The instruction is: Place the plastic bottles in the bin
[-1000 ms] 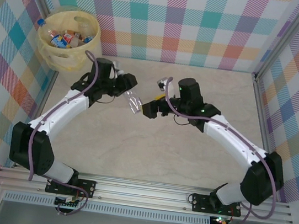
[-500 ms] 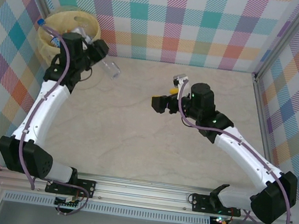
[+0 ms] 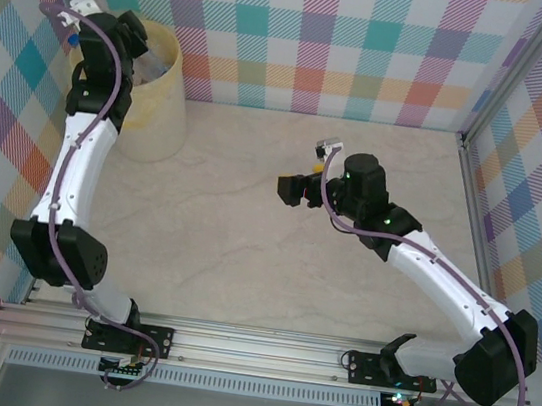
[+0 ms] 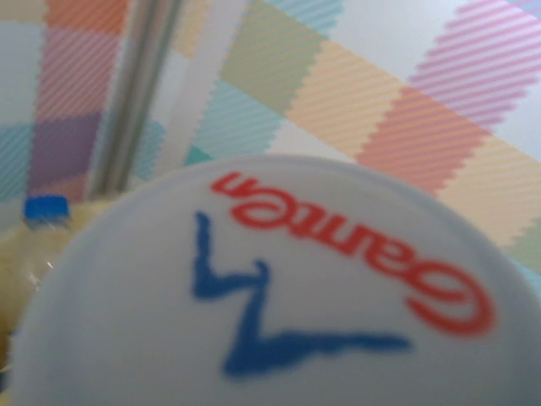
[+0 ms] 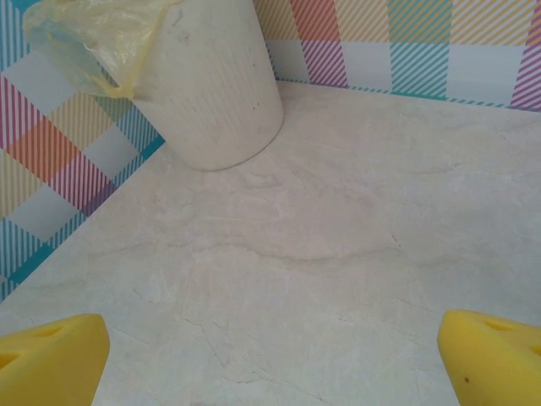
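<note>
Overhead, the left end effector (image 3: pixel 137 45) hangs above the bin (image 3: pixel 158 111) at upper left; the right end effector (image 3: pixel 289 187) hovers at centre frame. Left wrist: a blurred white-labelled bottle (image 4: pixel 270 288) looms low in frame, and I cannot tell whether it is gripped. Right wrist: yellow fingertips (image 5: pixel 51 351) spread wide, empty. Let go off-centre, the bottle could clip the rim and bounce out.

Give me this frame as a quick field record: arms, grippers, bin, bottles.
left arm: stretched to the far-left corner, wrist over the bin
left wrist view: white rounded surface with red and blue print right at the lens, blurred; grip unclear
right gripper: open above mid-table, nothing between its yellow pads
bin: upright in the far-left corner, yellowish bag draped over its rim
bottles: one blue cap seen against the bag; bin contents partly hidden by the arm
</note>
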Tool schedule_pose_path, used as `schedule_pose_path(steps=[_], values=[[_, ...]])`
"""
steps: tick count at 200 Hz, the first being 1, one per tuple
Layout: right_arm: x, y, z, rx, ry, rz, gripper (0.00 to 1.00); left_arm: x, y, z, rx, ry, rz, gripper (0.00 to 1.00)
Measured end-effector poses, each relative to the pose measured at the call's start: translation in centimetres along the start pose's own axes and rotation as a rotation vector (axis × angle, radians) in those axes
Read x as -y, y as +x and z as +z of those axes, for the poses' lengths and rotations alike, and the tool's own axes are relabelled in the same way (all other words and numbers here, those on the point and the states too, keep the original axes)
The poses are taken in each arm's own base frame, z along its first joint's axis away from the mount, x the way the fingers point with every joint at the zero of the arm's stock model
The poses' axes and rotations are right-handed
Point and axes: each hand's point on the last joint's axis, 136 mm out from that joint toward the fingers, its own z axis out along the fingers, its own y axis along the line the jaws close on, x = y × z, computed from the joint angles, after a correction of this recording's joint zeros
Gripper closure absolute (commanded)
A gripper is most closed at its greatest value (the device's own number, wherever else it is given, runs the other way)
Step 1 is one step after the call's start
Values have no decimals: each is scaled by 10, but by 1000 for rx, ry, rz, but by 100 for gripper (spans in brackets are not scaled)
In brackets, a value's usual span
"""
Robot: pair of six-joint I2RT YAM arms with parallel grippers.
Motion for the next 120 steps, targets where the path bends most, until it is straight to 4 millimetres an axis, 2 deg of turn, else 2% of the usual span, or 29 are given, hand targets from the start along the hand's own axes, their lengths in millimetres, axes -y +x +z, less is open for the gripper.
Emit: schedule_pose_path(steps=[29, 59, 89, 120], values=[[1, 1, 0, -2, 6, 1, 0, -16, -7, 37, 70, -79, 67, 45], [3, 5, 5, -15, 12, 3, 0, -21, -5, 82, 96, -108, 146, 45], [12, 14, 15, -43, 43, 6, 0, -28, 21, 120, 62, -133, 205, 46], [22, 32, 33, -106, 73, 7, 0, -38, 53, 134, -53, -158, 198, 46]])
